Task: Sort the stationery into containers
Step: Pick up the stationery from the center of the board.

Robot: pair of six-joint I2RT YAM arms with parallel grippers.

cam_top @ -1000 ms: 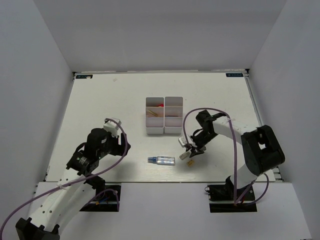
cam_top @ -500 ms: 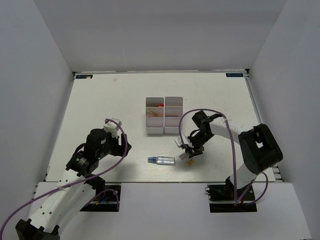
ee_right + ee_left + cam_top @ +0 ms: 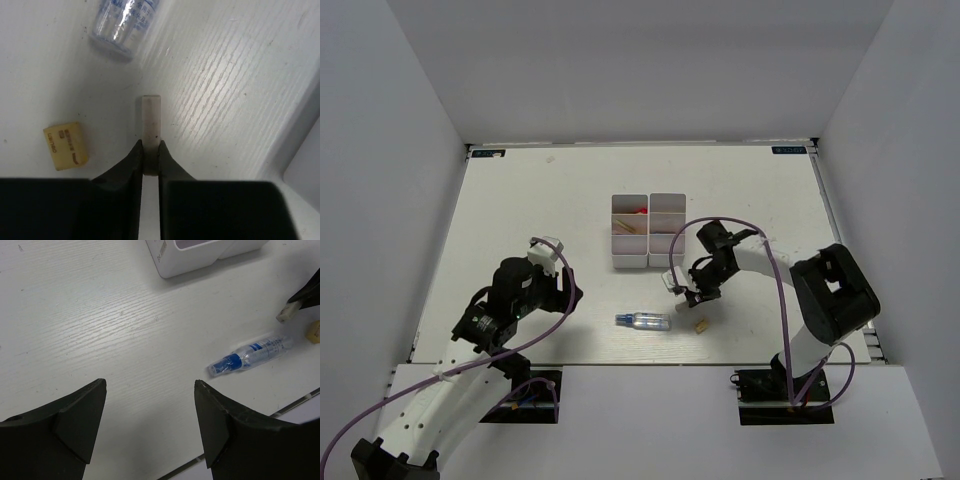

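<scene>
My right gripper [image 3: 150,150] is shut on a small white eraser [image 3: 151,117], which sticks out ahead of the fingertips just above the table. A yellow eraser [image 3: 65,145] lies to its right, and the silver-blue tube [image 3: 125,22] lies to its left. From above, the right gripper [image 3: 686,296] hangs just in front of the two white containers [image 3: 630,262], between the tube [image 3: 644,320] and the yellow eraser [image 3: 700,325]. My left gripper [image 3: 150,385] is open over bare table, left of the tube [image 3: 250,355].
The left container holds a red item [image 3: 638,210] and tan sticks [image 3: 626,228]. A corner of the containers [image 3: 305,150] is close beyond the right gripper. The table's near edge runs just in front of the tube.
My right gripper has closed on the white eraser and shifted left and away from the yellow eraser, toward the containers. The left arm has stayed put.
</scene>
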